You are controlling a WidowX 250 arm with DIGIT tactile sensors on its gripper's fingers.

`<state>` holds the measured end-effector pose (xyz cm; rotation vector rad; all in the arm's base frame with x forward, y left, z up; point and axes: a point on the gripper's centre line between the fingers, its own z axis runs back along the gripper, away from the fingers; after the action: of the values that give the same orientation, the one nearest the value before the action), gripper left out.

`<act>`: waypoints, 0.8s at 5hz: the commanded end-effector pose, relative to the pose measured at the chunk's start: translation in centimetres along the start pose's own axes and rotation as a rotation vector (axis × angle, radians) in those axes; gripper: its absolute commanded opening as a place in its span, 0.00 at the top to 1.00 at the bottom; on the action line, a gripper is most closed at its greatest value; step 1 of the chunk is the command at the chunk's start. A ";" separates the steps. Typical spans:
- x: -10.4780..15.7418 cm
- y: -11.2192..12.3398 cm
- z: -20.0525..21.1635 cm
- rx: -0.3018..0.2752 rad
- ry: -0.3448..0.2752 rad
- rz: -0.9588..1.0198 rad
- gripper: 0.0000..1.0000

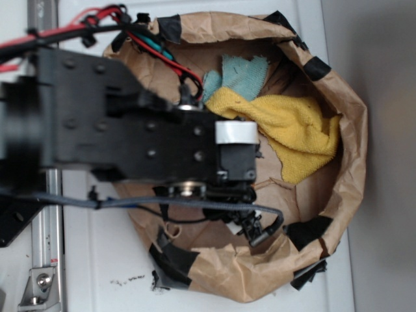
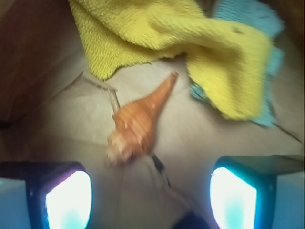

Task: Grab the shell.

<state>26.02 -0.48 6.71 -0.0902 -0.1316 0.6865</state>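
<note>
**Shell lies untouched between spread jaws inside paper bag**

An orange-brown spiral shell (image 2: pixel 138 126) rests on the creased brown paper floor of a bag, seen through the wrist camera. Its ribbed, bulbous end points toward the camera; its long thin tip reaches up toward a yellow cloth (image 2: pixel 190 52), stopping just short of the cloth's edge. The gripper (image 2: pixel 150 195) hangs above, its jaws spread wide, one pad at each lower corner of the wrist view, with the shell lying between and slightly beyond them, clear of both. A teal cloth (image 2: pixel 257 28) peeks out from under the yellow one on the right. In the exterior view, the black arm (image 1: pixel 130 130) reaches into the rolled-down brown paper bag (image 1: pixel 351 162), which sits on a white bench (image 1: pixel 104 260); black tape (image 1: pixel 175 266) patches the bag's rim. The arm hides the shell in that view, while both cloths lie bunched against the bag's far wall.
</note>
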 end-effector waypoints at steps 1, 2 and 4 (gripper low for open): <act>0.4 -0.9 -2.6 -0.035 0.011 0.017 0.00; -0.6 -1.8 -4.3 -0.009 0.015 -0.038 0.00; 0.1 -2.0 -4.1 -0.006 -0.020 -0.111 1.00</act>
<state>27.51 -2.73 2.03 -0.0618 -0.1211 0.5771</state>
